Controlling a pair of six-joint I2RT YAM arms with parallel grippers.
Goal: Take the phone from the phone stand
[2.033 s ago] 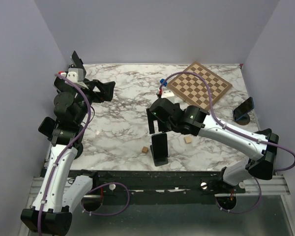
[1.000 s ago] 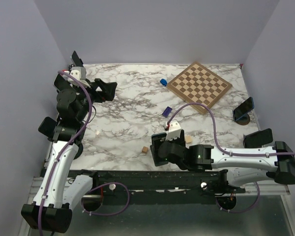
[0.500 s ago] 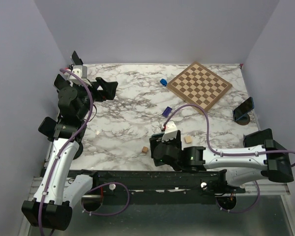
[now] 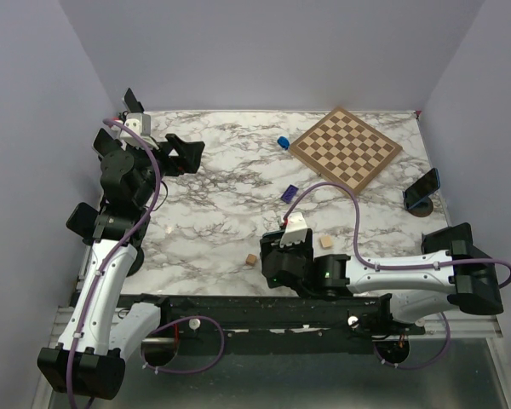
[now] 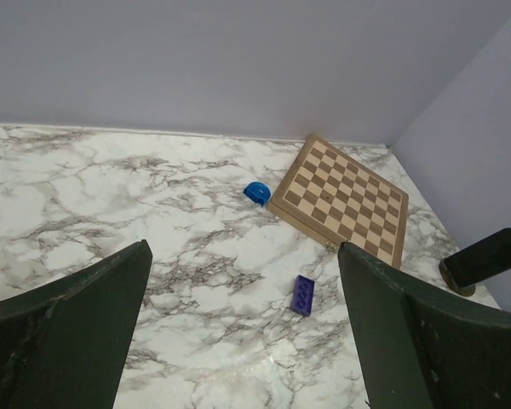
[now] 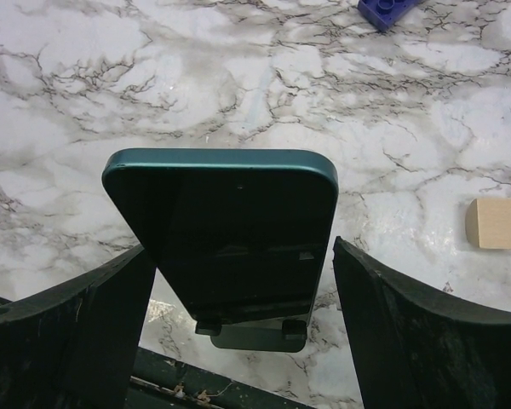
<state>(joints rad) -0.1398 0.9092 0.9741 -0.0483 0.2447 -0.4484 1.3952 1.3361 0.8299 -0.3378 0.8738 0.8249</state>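
A dark green phone [image 6: 230, 230] with a black screen leans on a small stand [image 6: 249, 334] near the table's front edge. My right gripper [image 6: 243, 256] is open and straddles the phone. One finger [image 6: 77, 332] is at its left edge and the other [image 6: 426, 332] at its right edge, both very close. In the top view the right gripper [image 4: 277, 260] covers most of the phone. My left gripper [image 4: 183, 153] is open and empty, held high over the back left of the table, far from the phone. In its own view the left gripper [image 5: 243, 341] looks across the table.
A chessboard [image 4: 345, 146] lies at the back right. A second, blue phone on a stand [image 4: 422, 191] is at the right edge. A purple brick [image 4: 291, 192], a small blue piece [image 4: 283, 141] and two wooden cubes [image 4: 326, 242] [image 4: 251, 259] lie about. The table's front rail is just below the phone.
My right arm moved down near the front edge and brought its open fingers around the phone. The left arm barely moved.
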